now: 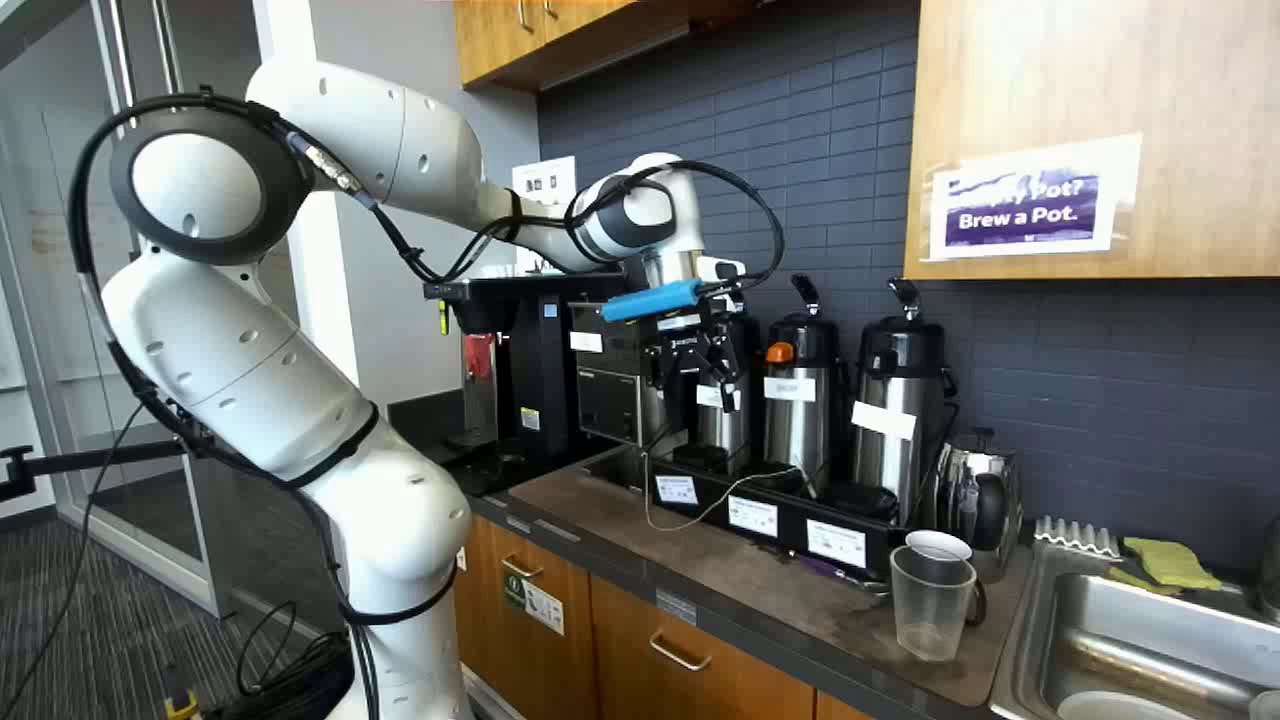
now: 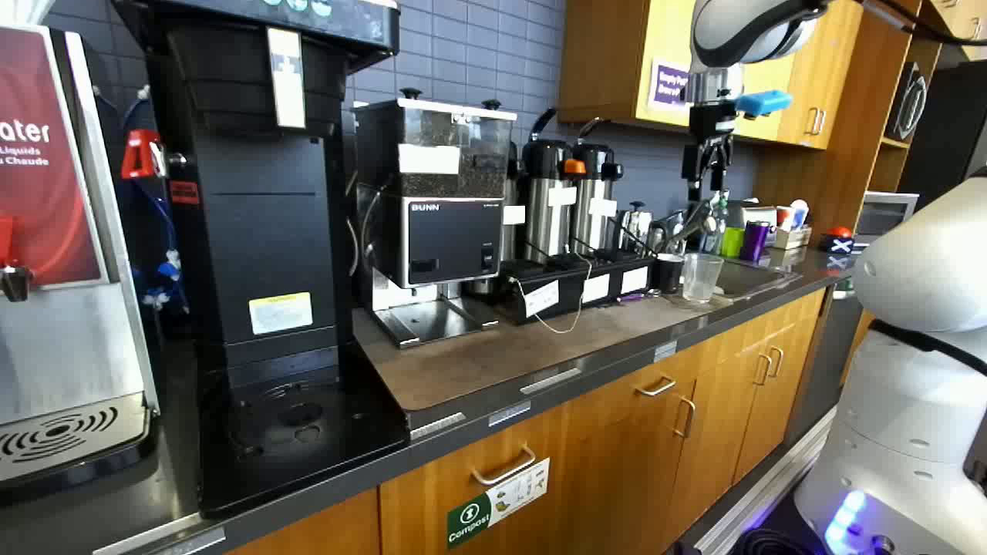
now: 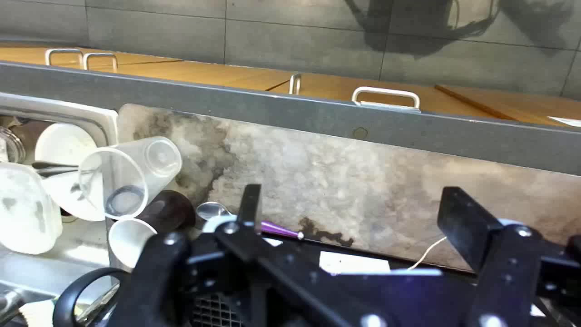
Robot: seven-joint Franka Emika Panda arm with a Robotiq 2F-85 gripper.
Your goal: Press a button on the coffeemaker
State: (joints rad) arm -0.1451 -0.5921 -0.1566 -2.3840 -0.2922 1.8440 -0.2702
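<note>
On the counter [image 2: 173,455], between a water dispenser [image 2: 69,331] and a coffee grinder [image 2: 455,239], the black coffeemaker [image 2: 266,231] stands upright, its long axis vertical, its front pointing toward the counter's front edge. Past the grinder come the pump pots [image 2: 551,223], then a clear cup [image 1: 930,605] near the sink [image 1: 1028,640]. Well apart from the coffeemaker, the end effector [image 3: 353,200] hangs above the counter, its fingers [image 3: 463,231] spread wide and pointing down.
</note>
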